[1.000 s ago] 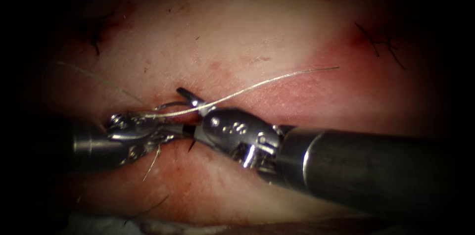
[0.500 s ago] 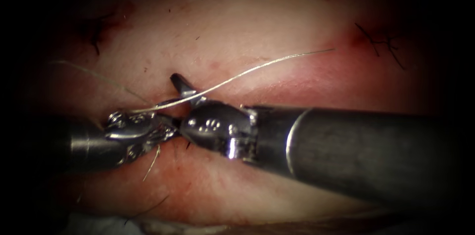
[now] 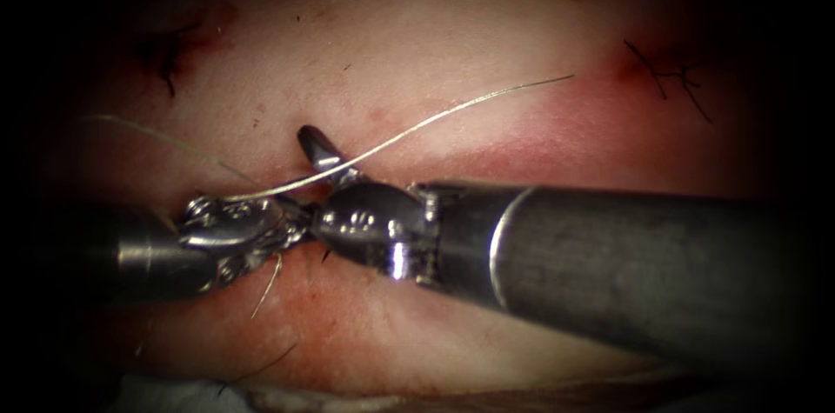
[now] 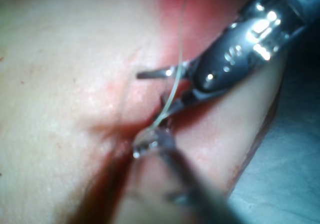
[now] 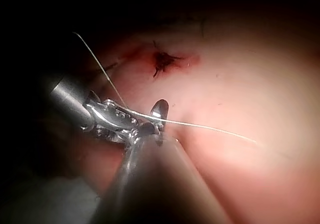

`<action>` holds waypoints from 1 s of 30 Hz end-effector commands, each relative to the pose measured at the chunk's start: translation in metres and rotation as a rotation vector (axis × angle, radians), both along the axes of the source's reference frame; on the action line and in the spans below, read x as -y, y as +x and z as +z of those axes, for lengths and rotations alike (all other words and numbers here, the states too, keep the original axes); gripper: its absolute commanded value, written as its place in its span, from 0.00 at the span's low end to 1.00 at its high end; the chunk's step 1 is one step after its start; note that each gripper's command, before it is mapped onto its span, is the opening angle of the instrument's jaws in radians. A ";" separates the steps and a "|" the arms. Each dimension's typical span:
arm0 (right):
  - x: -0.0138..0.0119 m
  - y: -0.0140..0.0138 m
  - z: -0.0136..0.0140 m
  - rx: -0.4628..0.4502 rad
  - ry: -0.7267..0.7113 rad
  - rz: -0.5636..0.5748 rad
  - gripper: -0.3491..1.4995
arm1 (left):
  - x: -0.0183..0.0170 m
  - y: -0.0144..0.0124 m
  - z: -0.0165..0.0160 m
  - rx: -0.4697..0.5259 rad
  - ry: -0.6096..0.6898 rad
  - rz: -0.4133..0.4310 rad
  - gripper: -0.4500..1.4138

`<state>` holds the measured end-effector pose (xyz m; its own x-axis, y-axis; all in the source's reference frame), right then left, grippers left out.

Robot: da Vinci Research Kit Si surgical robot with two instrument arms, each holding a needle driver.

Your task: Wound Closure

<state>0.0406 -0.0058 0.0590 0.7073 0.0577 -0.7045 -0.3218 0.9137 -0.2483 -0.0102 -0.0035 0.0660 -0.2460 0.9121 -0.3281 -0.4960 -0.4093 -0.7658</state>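
**Right fingers spread around the thread, left fingers clamped on it**

Tissue [image 3: 417,39]: pale slab under everything, flushed with red fluid [image 3: 557,148] in a band behind my right tool. Two old stitch sites with dark cut ends, one far left [image 3: 170,61], one far right [image 3: 671,76]. I cannot make out the line of the cut under the tools.

Right shaft [image 3: 626,256]: the biggest thing in the endoscope view. It comes in from the right and lies low across the tissue.

Left tool [image 3: 230,226]: comes in from the left, its tip meeting my right tool near the middle.

My right fingers [image 3: 317,171]: parted, holding nothing. One finger [image 3: 310,142] points up and away from the tissue and the other sits lower, toward my left tool. The left wrist view shows the same pair [image 4: 152,88] spread like a fork, with the thread running through the gap between them.

My left fingers [image 3: 291,215]: closed on the thread, judged from the left wrist view [image 4: 150,141], where the strand ends at the tip. In the right wrist view the thread bends sharply at this tool [image 5: 137,129].

Thread [image 3: 452,113]: a pale strand. It rises from my left fingers, passes between my right fingers, and arcs off to the right above the tissue. A fainter run [image 3: 148,130] heads off to the left.

A short pale cut end [image 3: 271,278] lies just below my left tool.

Needle: I cannot tell where it is.
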 end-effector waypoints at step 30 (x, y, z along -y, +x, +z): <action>-0.0066 -0.0024 0.0042 -0.259 0.251 -0.417 0.00 | 0.0040 0.0028 0.0012 -0.005 -0.279 0.160 0.78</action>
